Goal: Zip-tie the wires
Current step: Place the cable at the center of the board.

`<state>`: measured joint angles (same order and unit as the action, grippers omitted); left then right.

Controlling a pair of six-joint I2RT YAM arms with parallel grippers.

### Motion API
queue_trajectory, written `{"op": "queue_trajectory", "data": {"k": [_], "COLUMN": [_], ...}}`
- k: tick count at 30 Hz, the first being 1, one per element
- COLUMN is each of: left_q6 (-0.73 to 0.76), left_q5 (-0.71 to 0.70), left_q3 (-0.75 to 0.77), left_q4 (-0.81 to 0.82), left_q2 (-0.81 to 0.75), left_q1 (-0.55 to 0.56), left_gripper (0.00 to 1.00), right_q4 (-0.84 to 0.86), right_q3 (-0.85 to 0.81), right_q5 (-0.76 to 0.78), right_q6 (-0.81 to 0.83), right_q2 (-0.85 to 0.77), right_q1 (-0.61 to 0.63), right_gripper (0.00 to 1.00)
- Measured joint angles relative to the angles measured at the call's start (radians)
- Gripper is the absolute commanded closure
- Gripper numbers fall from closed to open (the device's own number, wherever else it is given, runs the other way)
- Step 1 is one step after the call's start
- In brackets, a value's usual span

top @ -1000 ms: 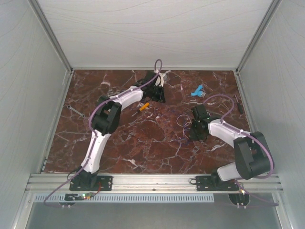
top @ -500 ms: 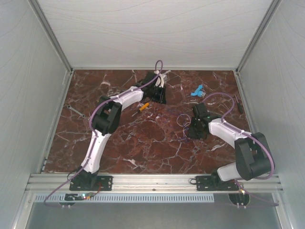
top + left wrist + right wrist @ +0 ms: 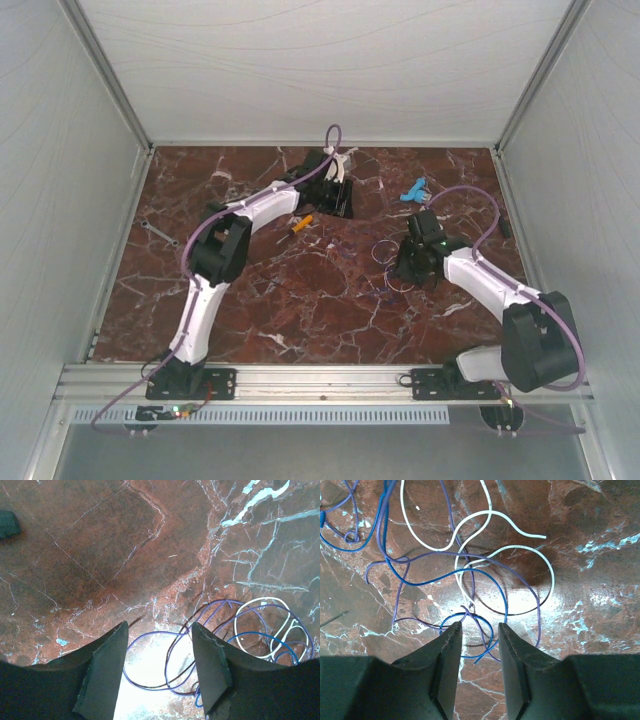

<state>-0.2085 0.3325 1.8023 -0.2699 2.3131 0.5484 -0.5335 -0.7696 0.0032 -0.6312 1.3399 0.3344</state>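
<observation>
While the left gripper [image 3: 160, 627] gapes empty, the right gripper [image 3: 480, 627], part-open, straddles the wires [image 3: 464, 562] ungripped.

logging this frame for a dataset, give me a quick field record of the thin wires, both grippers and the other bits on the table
task object: loose tangle of thin purple, blue and white wires, lying on the red marble table, no tie seen on them
left gripper: open, above the table, a purple loop showing between its fingers
right gripper: open, low over the tangle, a small blue loop between its fingertips
other items: orange-handled screwdriver, small light-blue object
</observation>
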Motion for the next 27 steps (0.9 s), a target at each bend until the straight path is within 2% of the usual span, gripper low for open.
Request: {"op": "queue_trajectory", "data": {"k": [7, 10, 14, 16, 22, 27], "left_q6": [0.000, 0.000, 0.001, 0.002, 0.003, -0.002], "left_q5": [-0.001, -0.004, -0.015, -0.029, -0.117, -0.257], "left_q3": [-0.032, -0.053, -0.094, -0.122, -0.249, -0.389], "left_q4": [0.004, 0.007, 0.008, 0.008, 0.012, 0.018], "left_q2": [-0.054, -0.087, -0.158, -0.208, -0.409, -0.564], "left_q1": [0.005, 0.006, 0.009, 0.011, 0.012, 0.003], "left_gripper": [0.27, 0.20, 0.02, 0.00, 0.01, 0.04], "right_q4": [-0.018, -0.026, -0.041, -0.044, -0.045, -0.031], "right_q3": [-0.017, -0.025, -0.048, -0.061, -0.101, -0.110], "right_q5": [0.002, 0.005, 0.010, 0.016, 0.027, 0.030], "right_q6": [0.009, 0.014, 0.026, 0.032, 0.051, 0.054], "right_q2": [-0.031, -0.046, -0.070, -0.085, -0.148, -0.212], "right_q1": [0.000, 0.000, 0.000, 0.000, -0.001, -0.002], "right_gripper": [0.56, 0.39, 0.15, 0.04, 0.02, 0.02]}}
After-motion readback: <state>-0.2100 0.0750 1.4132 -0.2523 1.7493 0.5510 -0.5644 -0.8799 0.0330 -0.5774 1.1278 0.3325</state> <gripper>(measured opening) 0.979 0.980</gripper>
